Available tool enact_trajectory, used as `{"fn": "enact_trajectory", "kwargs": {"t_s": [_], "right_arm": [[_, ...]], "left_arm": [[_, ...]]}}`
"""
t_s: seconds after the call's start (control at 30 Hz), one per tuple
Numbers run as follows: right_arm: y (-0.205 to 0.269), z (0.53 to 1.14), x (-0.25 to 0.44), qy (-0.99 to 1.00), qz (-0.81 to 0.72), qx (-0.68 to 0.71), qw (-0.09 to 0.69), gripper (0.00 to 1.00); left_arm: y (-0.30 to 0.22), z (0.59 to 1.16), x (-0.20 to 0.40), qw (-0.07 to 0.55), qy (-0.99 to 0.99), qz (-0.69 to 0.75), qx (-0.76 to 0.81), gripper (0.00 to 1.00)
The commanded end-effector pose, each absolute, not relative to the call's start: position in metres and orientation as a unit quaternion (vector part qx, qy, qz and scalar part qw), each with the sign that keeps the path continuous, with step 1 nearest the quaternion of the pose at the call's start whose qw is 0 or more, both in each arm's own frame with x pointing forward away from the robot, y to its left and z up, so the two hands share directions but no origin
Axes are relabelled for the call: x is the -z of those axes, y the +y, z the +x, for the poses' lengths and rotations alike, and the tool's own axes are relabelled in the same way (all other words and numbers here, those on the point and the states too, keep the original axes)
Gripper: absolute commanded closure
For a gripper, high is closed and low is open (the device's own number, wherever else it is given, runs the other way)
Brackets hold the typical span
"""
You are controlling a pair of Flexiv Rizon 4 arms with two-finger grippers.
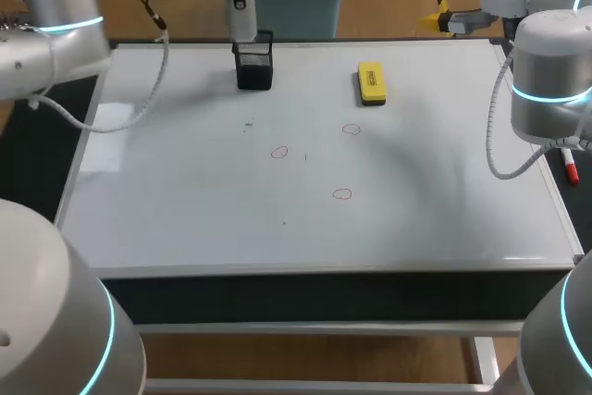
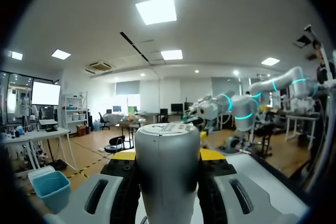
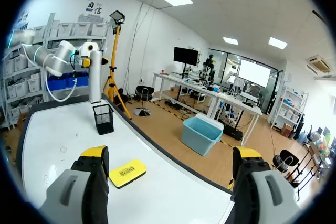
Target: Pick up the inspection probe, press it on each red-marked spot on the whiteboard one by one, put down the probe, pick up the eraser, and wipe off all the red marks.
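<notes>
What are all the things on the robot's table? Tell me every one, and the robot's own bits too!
whiteboard: one, white, covering most of the table
red marks: three, small red circles, around the whiteboard's middle
eraser: one, yellow, lying flat on the far part of the whiteboard
mesh holder: one, black, standing near the whiteboard's far edge, apart from the eraser
inspection probe: one, grey, upright just above the mesh holder
marker pen: one, red, lying beside the whiteboard's right edge
left gripper: one, yellow-tipped, shut on the inspection probe over the mesh holder
right gripper: one, yellow-tipped, open and empty, at the table's far right
</notes>
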State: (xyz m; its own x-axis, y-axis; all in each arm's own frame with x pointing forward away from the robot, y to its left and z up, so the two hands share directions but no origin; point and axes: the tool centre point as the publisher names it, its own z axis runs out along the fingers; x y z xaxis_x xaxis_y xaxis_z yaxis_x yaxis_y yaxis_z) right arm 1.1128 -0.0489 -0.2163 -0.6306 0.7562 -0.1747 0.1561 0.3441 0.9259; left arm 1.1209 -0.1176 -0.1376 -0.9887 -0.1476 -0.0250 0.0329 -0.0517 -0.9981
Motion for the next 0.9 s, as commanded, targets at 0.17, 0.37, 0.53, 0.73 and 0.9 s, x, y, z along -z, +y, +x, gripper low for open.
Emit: {"fn": "enact_trajectory", "kwargs": {"t_s": [0.17, 0.37, 0.53, 0.73, 0.9], "right_arm": [[-0.049, 1.113, 0.216, 0.76, 0.3, -0.487, 0.307, 0.0], [-0.049, 1.113, 0.216, 0.76, 0.3, -0.487, 0.307, 0.0], [-0.049, 1.113, 0.216, 0.76, 0.3, -0.487, 0.307, 0.0], [-0.049, 1.113, 0.216, 0.76, 0.3, -0.487, 0.307, 0.0], [-0.049, 1.113, 0.216, 0.76, 0.3, -0.487, 0.307, 0.0]], "left_arm": [[-0.092, 1.085, 0.129, 0.11, 0.684, -0.084, 0.716, 1.0], [-0.074, 1.061, 0.137, 0.12, 0.679, -0.09, 0.718, 1.0], [-0.058, 1.043, 0.151, 0.128, 0.679, -0.101, 0.716, 1.0], [-0.044, 1.028, 0.165, 0.14, 0.672, -0.112, 0.718, 1.0], [-0.034, 1.022, 0.18, 0.141, 0.669, -0.124, 0.719, 1.0]]}}
